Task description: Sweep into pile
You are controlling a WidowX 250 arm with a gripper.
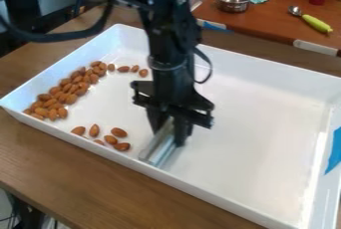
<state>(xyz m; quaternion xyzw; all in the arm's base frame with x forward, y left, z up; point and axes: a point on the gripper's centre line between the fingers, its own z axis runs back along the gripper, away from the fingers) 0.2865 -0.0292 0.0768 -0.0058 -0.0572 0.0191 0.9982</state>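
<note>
Straight down hangs the black two-finger gripper [170, 134], clamped on a translucent grey scraper [157, 148] inside a white rectangular tray [266, 133]. Brown almonds [71, 89] crowd along the tray's left wall, a few nearer the scraper. Behind stands a silvery metal pot [233, 3].
</note>
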